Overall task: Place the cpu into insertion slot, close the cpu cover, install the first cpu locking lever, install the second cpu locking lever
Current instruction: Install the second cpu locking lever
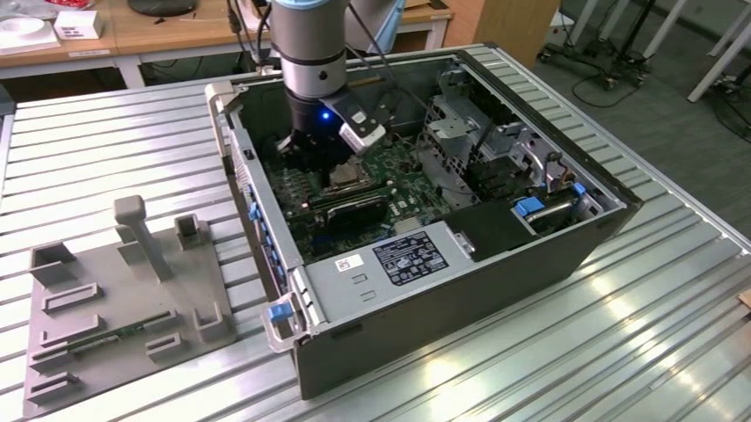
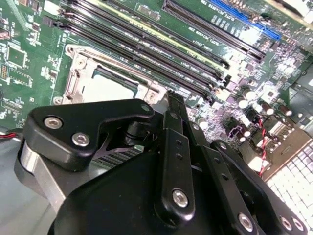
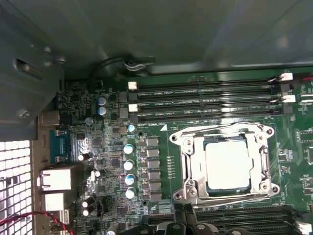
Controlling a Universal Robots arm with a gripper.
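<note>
Cpu flat, face up in insertion slot; cpu cover down | end effector pressed together

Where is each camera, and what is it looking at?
Exterior view: off the arm, above, looking down at the open computer case on the table; the arm and gripper reach inside.
First wrist view: on the arm, looking at the motherboard; the cpu sits in the cover; gripper tips at the edge.
Second wrist view: on the arm, looking past the gripper across the board.
All three show the cpu socket.
</note>
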